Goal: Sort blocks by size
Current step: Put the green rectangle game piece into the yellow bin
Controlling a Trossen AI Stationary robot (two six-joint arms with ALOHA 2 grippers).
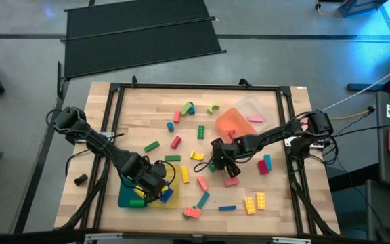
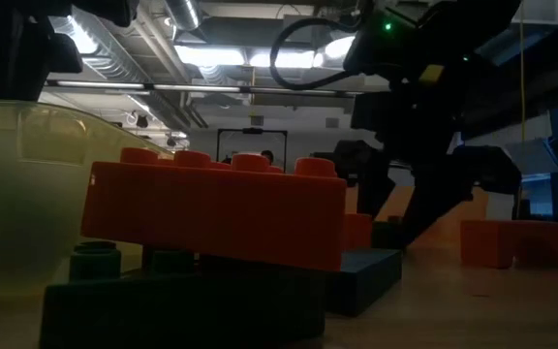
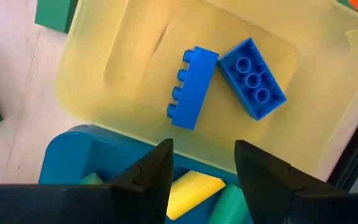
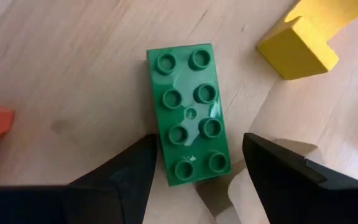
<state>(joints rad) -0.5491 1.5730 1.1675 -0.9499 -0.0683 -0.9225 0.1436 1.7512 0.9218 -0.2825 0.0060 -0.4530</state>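
Observation:
A green eight-stud brick [image 4: 190,112] lies studs up on the wooden table, also seen from above as the green brick [image 1: 211,167] near the middle. My right gripper [image 4: 197,155] [image 1: 217,161] points down over it, open, one finger on each long side of the brick's near half, with a gap showing on one side. My left gripper [image 3: 204,168] [image 1: 156,186] hangs open above the seam between the teal tray [image 3: 73,155] and the yellow tray [image 3: 104,74]. Two blue bricks [image 3: 192,87] [image 3: 252,78] lie in the yellow tray. A yellow brick [image 3: 191,193] and a green one [image 3: 232,205] lie in the teal tray.
A yellow arched brick [image 4: 303,43] lies close beside the green one. Loose bricks are scattered over the table [image 1: 147,115]: pink [image 1: 232,181], red [image 1: 176,141], green [image 1: 152,146], yellow [image 1: 249,205]. An orange tray [image 1: 232,122] and a clear tray [image 1: 252,107] stand at the back right.

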